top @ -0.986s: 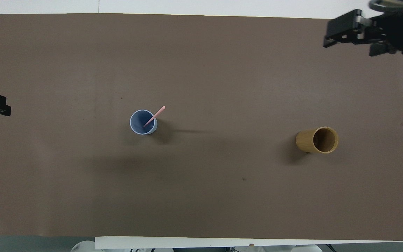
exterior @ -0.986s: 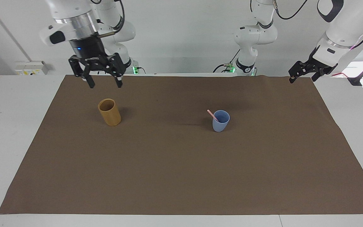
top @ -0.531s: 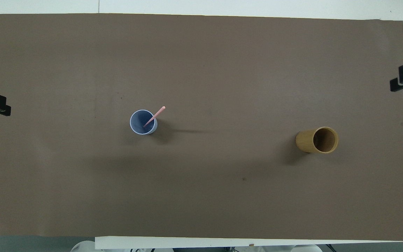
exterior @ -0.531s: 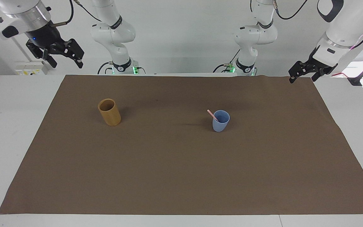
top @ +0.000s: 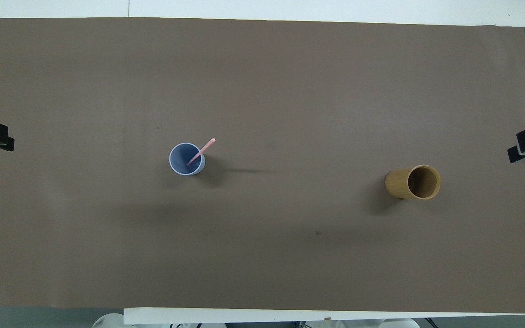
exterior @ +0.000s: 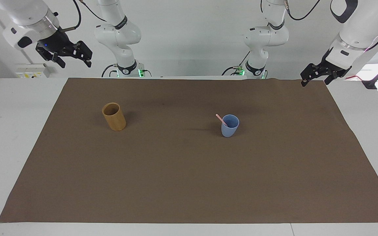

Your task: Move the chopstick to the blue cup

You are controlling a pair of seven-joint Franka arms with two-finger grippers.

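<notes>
Chopstick (exterior: 221,120) foot — hidden inside blue cup (exterior: 229,128)

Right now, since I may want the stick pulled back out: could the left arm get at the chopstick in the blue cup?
Probably yes. The chopstick leans out over the blue cup rim, nothing stands around it, and the left gripper hangs open at its own end of the brown mat.

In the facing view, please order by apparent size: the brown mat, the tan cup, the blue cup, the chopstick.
1. brown mat
2. tan cup
3. blue cup
4. chopstick, only partly visible, its lower end inside the blue cup
</notes>
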